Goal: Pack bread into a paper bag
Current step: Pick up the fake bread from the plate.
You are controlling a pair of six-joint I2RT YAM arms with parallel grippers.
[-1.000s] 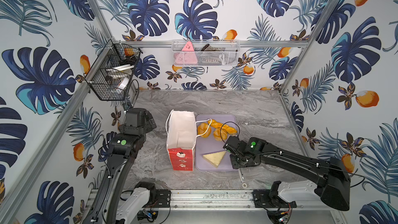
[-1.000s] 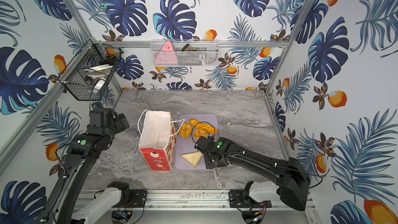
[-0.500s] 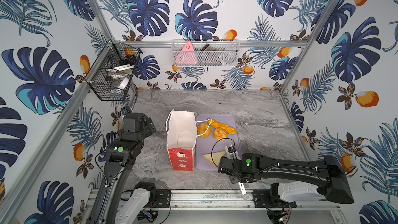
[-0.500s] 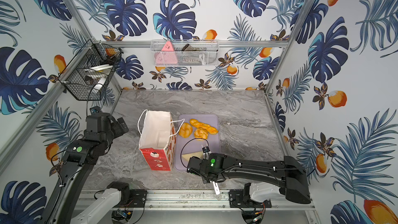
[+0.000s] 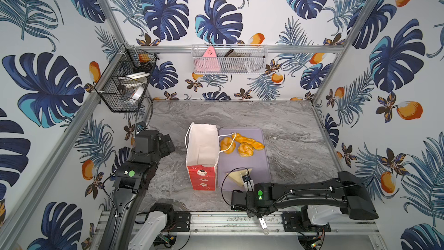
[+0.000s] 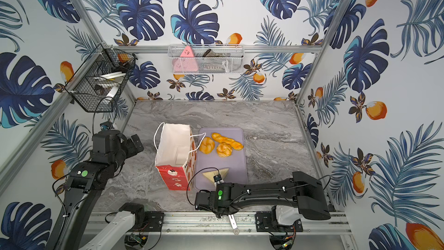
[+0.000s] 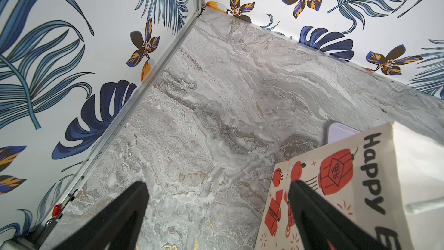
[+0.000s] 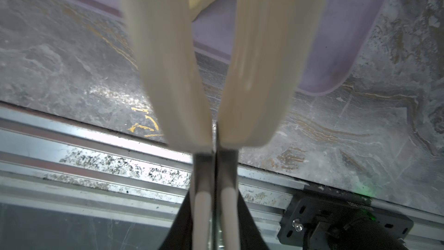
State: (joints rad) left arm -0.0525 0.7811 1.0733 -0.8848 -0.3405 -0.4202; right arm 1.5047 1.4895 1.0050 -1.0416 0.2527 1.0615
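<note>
The right pincer (image 8: 212, 212) is clamped shut on cream tongs (image 8: 168, 68) whose arms straddle the pale wedge (image 5: 236, 175) on the lilac tray (image 5: 254, 164), while the left pincer (image 7: 217, 183) gapes empty, the paper bag (image 5: 201, 179) standing near it.

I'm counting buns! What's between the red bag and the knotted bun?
The round golden bun lies there on the lilac tray, between the paper bag and the knotted bun. Both top views show it.

Grey marbled counter (image 5: 288, 121) with a faint stone-like sheen. Matt paper bag (image 5: 201, 145), red print outside, plain white inside. Smooth matt lilac tray (image 5: 254, 164), plastic-looking. Golden twisted loaf (image 5: 249, 140) with a glazed surface. Cream tongs (image 8: 168, 68), smooth and slightly shiny. Brushed metal rail (image 5: 216, 220), speckled with grime.
</note>
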